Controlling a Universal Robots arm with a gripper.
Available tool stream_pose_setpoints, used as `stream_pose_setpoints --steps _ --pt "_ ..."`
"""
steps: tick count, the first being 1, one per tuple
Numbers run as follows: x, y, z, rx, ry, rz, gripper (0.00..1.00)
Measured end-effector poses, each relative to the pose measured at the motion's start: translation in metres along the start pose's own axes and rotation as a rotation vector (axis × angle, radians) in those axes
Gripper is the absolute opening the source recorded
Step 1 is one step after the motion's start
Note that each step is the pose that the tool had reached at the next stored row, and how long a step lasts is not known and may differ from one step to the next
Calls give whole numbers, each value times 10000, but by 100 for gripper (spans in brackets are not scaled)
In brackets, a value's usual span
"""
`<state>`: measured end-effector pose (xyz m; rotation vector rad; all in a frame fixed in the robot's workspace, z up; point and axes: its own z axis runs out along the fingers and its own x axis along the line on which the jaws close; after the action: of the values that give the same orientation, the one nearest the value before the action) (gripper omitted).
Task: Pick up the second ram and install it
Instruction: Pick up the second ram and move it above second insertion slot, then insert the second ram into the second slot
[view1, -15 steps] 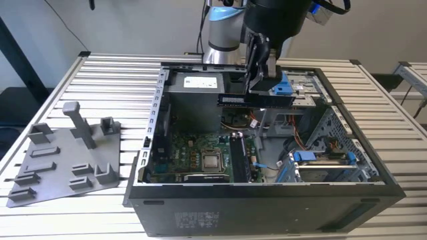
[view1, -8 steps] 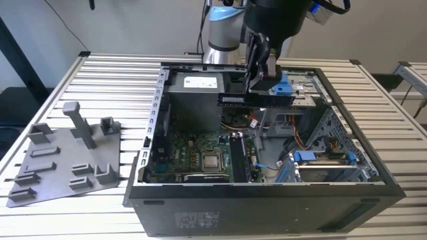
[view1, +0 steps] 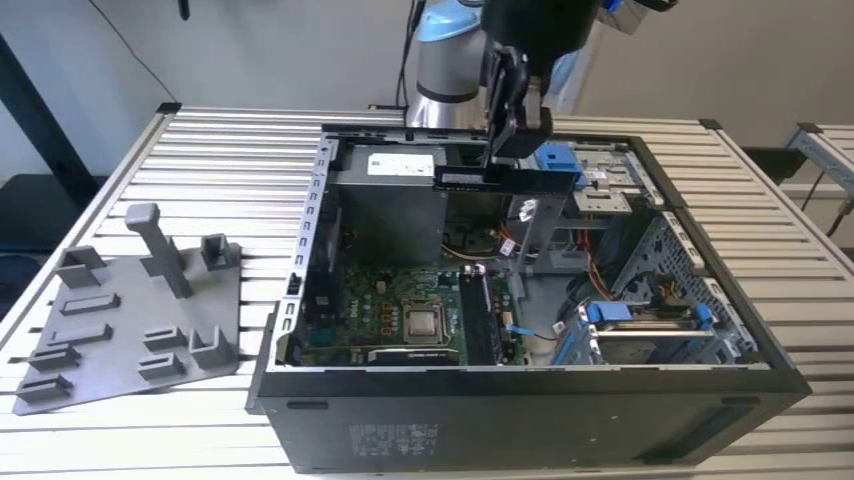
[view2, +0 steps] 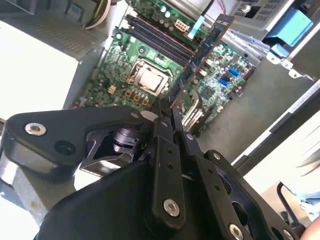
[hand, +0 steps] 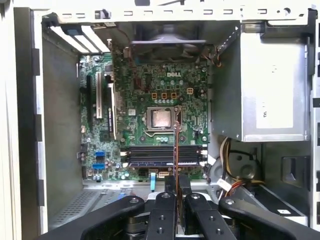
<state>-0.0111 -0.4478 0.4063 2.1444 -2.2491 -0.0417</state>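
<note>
My gripper (view1: 514, 160) hangs over the open computer case (view1: 534, 400), shut on the second ram (view1: 467, 180), a long thin dark stick held level above the case's rear part. In the second wrist view the second ram (view2: 202, 52) juts out from between the fingertips of the gripper (view2: 165, 111), over the green motherboard (view2: 120, 75). In the first wrist view the second ram (hand: 177, 140) is edge-on, a thin line crossing the black memory slots (hand: 150, 155) beside the processor socket (hand: 162, 119). It is clear of the board, well above the slots.
A grey fixture plate (view1: 127, 320) with pegs lies on the slatted table (view1: 240, 140) at the exterior view's left. Inside the case are a power supply (hand: 272, 85), a drive cage with blue clips (view1: 641, 315), loose cables (hand: 225, 155) and a rear fan (hand: 167, 47).
</note>
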Motion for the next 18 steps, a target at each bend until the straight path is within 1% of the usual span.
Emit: stream_pose_setpoints --steps 5,8,10,18 --pt "-200 10 -1 0 1 1 14" --pt "-268 13 -1 0 1 1 14" --pt "-282 13 -1 0 1 0 14" --pt "-290 14 -1 0 1 1 14"
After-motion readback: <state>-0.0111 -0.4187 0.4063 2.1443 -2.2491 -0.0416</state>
